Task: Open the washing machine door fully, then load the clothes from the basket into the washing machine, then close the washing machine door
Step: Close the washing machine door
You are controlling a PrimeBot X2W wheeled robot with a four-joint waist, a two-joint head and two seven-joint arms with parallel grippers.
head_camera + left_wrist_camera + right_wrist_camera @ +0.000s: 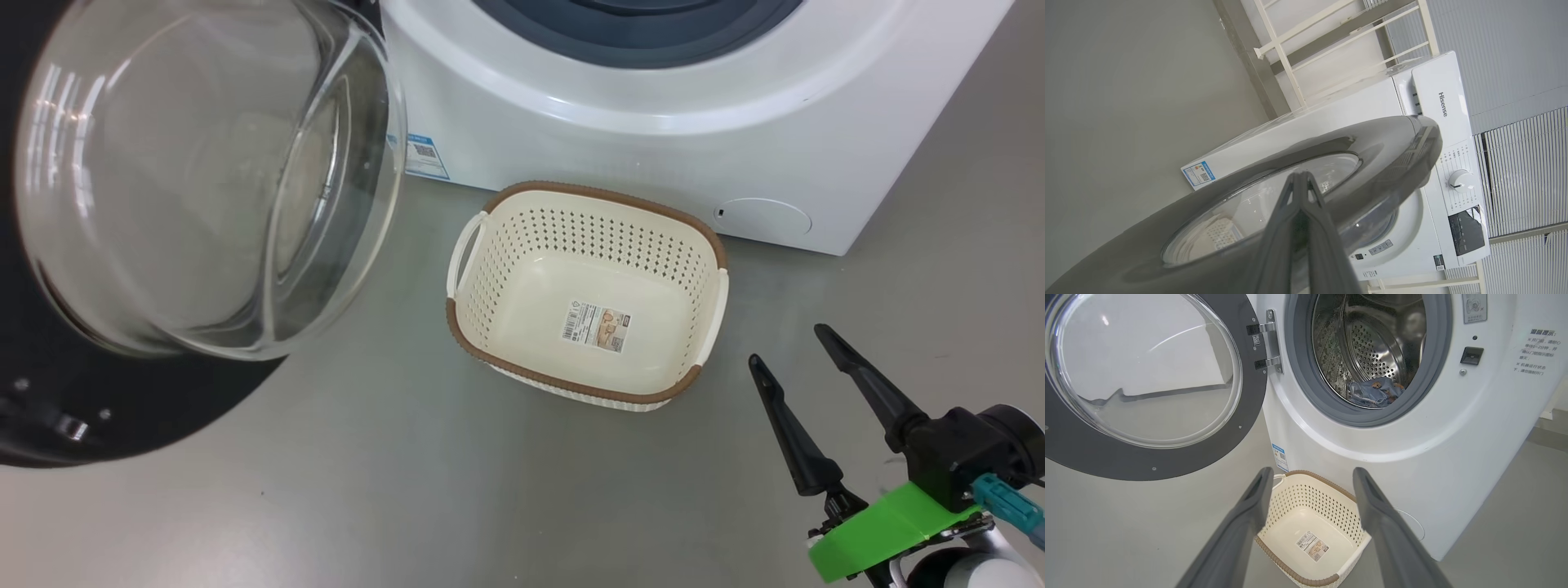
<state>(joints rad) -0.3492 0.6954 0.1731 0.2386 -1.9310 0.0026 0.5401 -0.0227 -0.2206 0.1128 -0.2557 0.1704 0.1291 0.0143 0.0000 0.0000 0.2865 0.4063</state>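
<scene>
at the lower right of the head view the right gripper is seen spread wide, empty. beyond it, at centre frame, the basket is seen bare. in the left wrist view the left gripper is pressed shut on nothing, before the black rim of the open washing machine door. farthest, the clothes are lodged in the drum of the washing machine. loading is judged done; closing is in hand, and a steady push on the door toward the opening is called for.

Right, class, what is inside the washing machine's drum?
A bundle of blue clothes lies low in the steel drum. The grey gasket hides the drum's front floor, so anything there is unseen.
</scene>
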